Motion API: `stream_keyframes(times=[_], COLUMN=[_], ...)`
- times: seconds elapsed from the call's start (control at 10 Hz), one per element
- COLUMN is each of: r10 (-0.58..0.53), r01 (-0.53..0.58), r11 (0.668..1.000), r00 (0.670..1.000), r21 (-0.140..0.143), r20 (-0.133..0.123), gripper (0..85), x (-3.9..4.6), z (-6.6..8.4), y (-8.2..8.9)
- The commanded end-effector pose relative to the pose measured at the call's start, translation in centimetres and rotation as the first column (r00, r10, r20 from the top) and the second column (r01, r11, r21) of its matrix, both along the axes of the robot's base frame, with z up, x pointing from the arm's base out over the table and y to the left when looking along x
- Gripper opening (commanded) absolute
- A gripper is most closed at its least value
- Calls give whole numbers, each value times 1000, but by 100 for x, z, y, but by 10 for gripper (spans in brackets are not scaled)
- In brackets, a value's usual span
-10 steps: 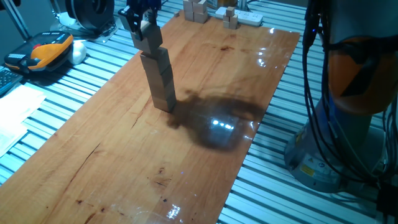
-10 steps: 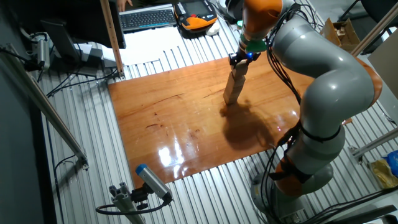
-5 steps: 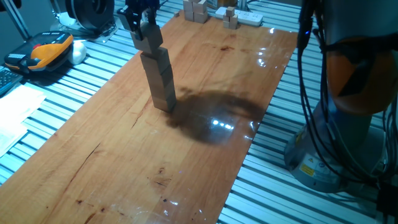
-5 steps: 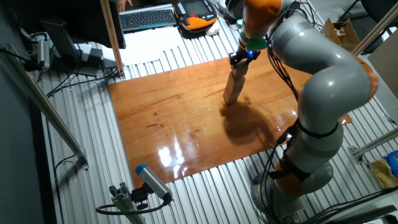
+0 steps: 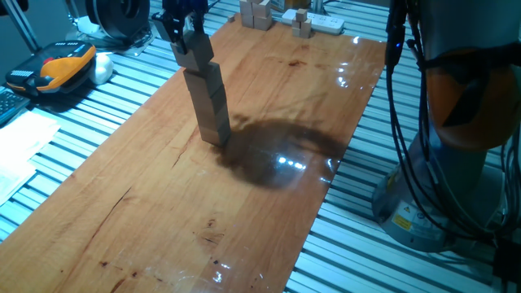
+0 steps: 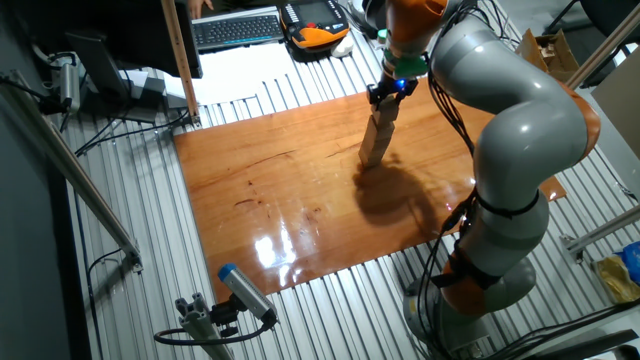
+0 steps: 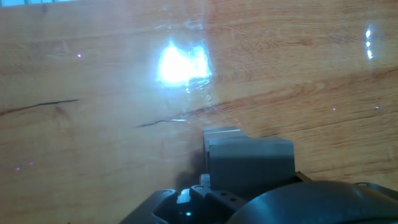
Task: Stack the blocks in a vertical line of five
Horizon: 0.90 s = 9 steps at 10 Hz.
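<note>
Nothing has shifted in the stack (image 5: 207, 98); only my arm's elbow swung slightly. My gripper (image 5: 184, 31) pinches the top block (image 5: 194, 49) near the tabletop's (image 5: 269, 212) far-left edge. Stack looks complete; releasing remains.

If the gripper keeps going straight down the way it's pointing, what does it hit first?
Probably the top block of the stack, which sits right under the gripper, seemingly already between its jaws.

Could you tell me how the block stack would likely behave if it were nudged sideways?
The stack is tall, narrow and leaning, so it would probably tip rather than slide. The blocks look loosely stacked and slightly offset, so they would likely scatter. The gripper at the top block may steady it somewhat.
</note>
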<state>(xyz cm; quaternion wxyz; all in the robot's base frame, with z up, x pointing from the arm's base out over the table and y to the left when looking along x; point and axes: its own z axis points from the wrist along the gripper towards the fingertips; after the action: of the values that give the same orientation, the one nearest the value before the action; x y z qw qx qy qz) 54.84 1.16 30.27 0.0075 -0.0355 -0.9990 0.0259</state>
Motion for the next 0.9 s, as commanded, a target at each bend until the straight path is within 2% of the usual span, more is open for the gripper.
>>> stream_keyframes(times=[0.0,0.2,0.3,0.4,0.5,0.7,0.8], r10=[0,5,0,-16,-20,-17,-15], r01=[0,-5,0,16,20,17,15], r11=[1000,1000,1000,1000,1000,1000,1000], r00=[1000,1000,1000,1000,1000,1000,1000], r21=[-3,-18,-17,5,-9,-17,-9], r20=[2,3,2,1,3,0,0], gripper=[0,0,0,0,0,0,0], x=[-1,-8,-7,2,-8,-18,12], z=[4,6,2,-5,-11,-3,-21], y=[-10,-19,-19,-12,6,12,12])
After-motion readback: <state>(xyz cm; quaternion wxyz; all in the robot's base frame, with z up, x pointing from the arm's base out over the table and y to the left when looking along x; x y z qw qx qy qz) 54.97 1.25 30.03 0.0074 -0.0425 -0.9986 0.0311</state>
